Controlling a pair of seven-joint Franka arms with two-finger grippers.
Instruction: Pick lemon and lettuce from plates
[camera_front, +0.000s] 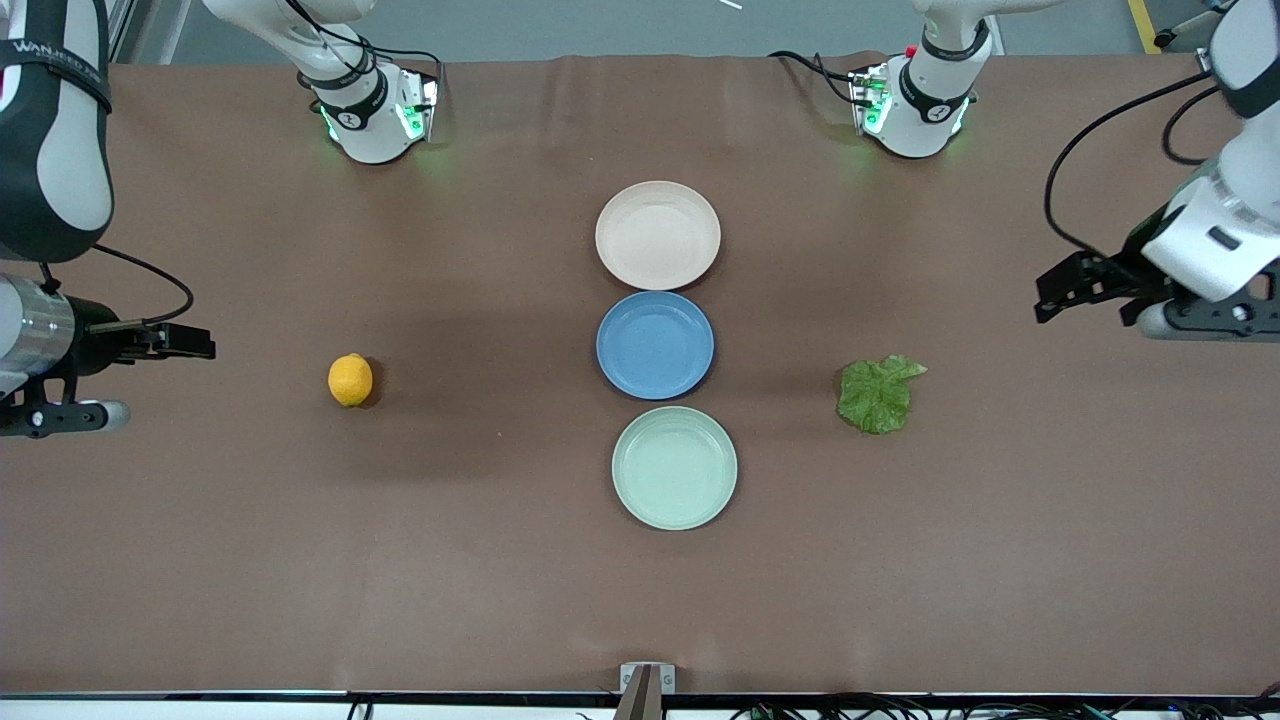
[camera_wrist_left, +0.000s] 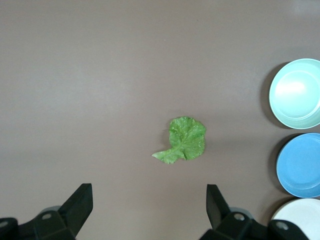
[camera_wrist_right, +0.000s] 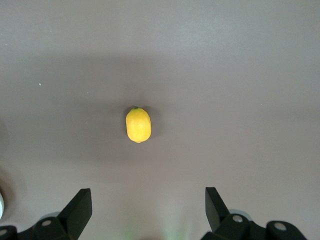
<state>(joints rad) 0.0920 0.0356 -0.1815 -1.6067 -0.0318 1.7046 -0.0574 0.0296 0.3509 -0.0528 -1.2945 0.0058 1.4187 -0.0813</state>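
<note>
Mint plate (camera_front: 674, 468) bare, left hand (camera_wrist_left: 149, 205) wide open, right hand (camera_wrist_right: 148, 207) wide open

My lemon (camera_front: 350, 380) lies on the bare table toward my right arm's end, well apart from the plates. My lettuce (camera_front: 878, 394) lies flat toward my left arm's end. The beige-pink plate (camera_front: 657, 235) and the mint plate (camera_front: 674, 467) both sit empty.
</note>
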